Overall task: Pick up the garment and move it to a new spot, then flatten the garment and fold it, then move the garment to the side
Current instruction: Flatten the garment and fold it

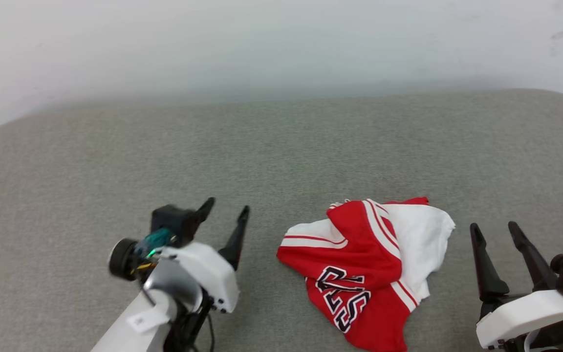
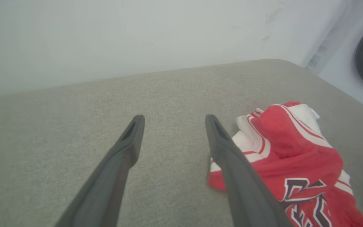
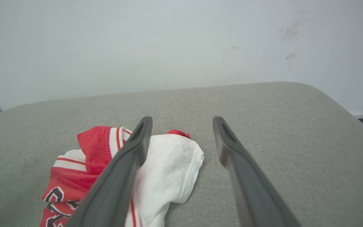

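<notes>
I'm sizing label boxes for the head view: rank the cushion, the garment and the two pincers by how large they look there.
1. cushion
2. garment
3. left pincer and right pincer: they look alike, so I won't rank them.

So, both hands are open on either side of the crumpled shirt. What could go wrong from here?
1. The garment lies bunched, white and red layers overlapping, so a pinch by the right hand may catch several layers and it might not spread flat.
2. Its lower end runs off the head view's bottom edge, so the hem may be misjudged.
3. A low sweep by the left hand could drag the heap across the grey surface.
</notes>
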Controlling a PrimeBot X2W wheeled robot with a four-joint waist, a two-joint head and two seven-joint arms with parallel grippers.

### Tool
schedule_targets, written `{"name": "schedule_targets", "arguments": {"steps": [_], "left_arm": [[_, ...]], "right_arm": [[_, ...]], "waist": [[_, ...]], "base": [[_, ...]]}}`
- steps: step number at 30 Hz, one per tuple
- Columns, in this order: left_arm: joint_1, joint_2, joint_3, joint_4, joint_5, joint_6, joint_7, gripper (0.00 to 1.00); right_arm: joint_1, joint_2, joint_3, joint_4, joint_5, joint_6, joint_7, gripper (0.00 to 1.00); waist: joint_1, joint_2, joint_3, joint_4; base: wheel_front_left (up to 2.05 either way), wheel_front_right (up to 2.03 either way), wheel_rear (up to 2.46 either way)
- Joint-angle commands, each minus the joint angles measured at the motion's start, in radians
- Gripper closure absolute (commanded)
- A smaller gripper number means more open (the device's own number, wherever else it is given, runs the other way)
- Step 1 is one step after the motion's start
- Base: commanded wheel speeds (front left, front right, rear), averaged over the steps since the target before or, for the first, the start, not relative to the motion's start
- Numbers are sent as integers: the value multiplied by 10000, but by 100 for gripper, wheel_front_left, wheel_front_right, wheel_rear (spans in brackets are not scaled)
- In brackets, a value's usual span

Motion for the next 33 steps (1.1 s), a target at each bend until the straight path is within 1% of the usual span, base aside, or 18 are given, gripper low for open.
{"name": "schedule_targets", "arguments": {"steps": [1,4,9,14,18,25,26,27,28,29,30,33], "left_arm": [[-374,-48,-220,27,-103,-197,526,0],[-974,-171,-591,139,-167,-531,1350,0],[-1897,-178,-1187,622,-282,-1123,2887,0],[-2719,-107,-1767,1355,-229,-1642,4115,0],[-3157,26,-2122,2002,-327,-1904,4844,0],[-3639,303,-2843,3043,-519,-2118,6121,0],[-3648,385,-3020,3201,-536,-2135,6389,42],[-3614,448,-3175,3307,-598,-2158,6593,62],[-3632,479,-3247,3362,-663,-2157,6642,92],[-3670,516,-3346,3409,-677,-2159,6701,100],[-3731,565,-3448,3437,-667,-2166,6726,100],[-4015,638,-3318,3343,-496,-2120,5995,100]], "right_arm": [[156,79,-23,-253,-136,-7,38,0],[293,103,20,-608,-163,-7,122,0],[253,101,121,-974,261,-7,66,0],[214,101,86,-1094,437,-7,-39,0],[111,103,138,-1090,531,-7,-120,0],[-34,103,165,-954,667,-7,-231,0],[-35,102,155,-937,691,-7,-238,0],[-52,103,160,-911,726,-7,-256,0],[-65,103,166,-898,738,-7,-275,0],[-67,103,158,-895,755,-7,-288,0],[-52,103,150,-898,798,-7,-311,0],[2,102,97,-902,868,-7,-318,0]], "waist": [[1,-1,33,-287],[1,-1,189,-682],[1,-1,733,-1439],[1,-1,1180,-1876],[1,-1,1400,-2147],[1,-1,1630,-2304],[1,-1,1641,-2312],[1,-1,1647,-2321],[1,-1,1649,-2325],[1,-1,1652,-2318],[1,-1,1659,-2301],[1,-1,1648,-2188]], "base": [[0,0,0],[0,0,0],[0,0,0],[0,0,0],[0,0,0],[0,0,0],[0,0,0],[0,0,0],[0,0,0],[0,0,0],[0,0,0],[0,0,0]]}}
